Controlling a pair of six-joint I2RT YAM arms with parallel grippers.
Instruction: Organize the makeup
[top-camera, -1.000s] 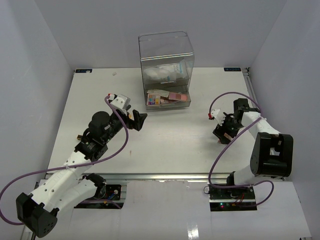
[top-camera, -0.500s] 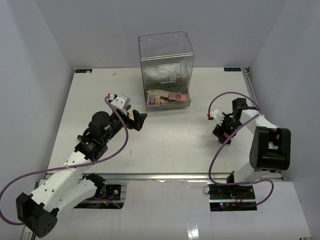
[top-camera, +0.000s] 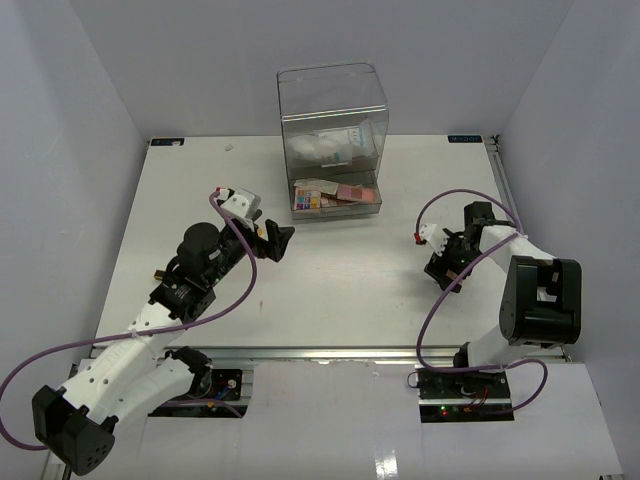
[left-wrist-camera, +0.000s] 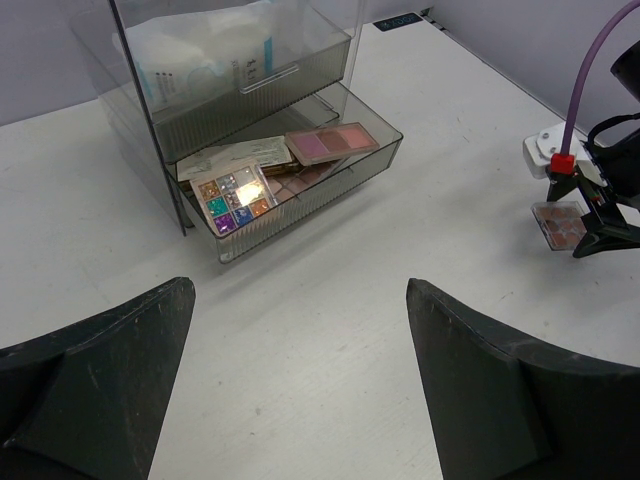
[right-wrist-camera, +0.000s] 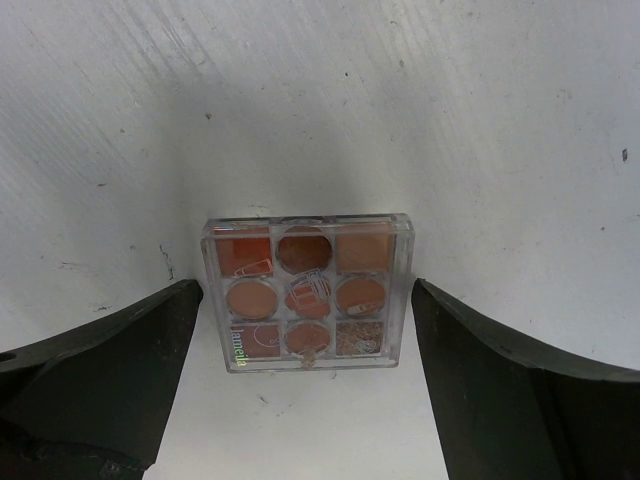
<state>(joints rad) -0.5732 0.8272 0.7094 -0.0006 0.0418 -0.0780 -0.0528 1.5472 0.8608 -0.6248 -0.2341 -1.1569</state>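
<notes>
A small orange-brown eyeshadow palette (right-wrist-camera: 305, 292) lies flat on the table between the fingers of my right gripper (right-wrist-camera: 303, 300). The jaws are open, standing close to its two sides. The left wrist view also shows this palette (left-wrist-camera: 558, 222) under the right gripper (left-wrist-camera: 592, 218). The lower drawer (left-wrist-camera: 372, 158) of the clear drawer box (top-camera: 330, 110) stands pulled out. It holds a colourful glitter palette (left-wrist-camera: 232, 197), a pink palette (left-wrist-camera: 333, 140) and other makeup. White packets (left-wrist-camera: 200, 50) fill the upper drawer. My left gripper (top-camera: 280, 243) hovers open and empty in front of the drawer.
The drawer box stands at the back middle of the white table (top-camera: 330, 290). Grey walls close in the left, right and back sides. A purple cable (top-camera: 440, 200) loops over the right arm, and another trails from the left arm (top-camera: 180, 290).
My right gripper's jaws have widened a little around the palette, and that wrist has shifted slightly. The left arm has not moved.
</notes>
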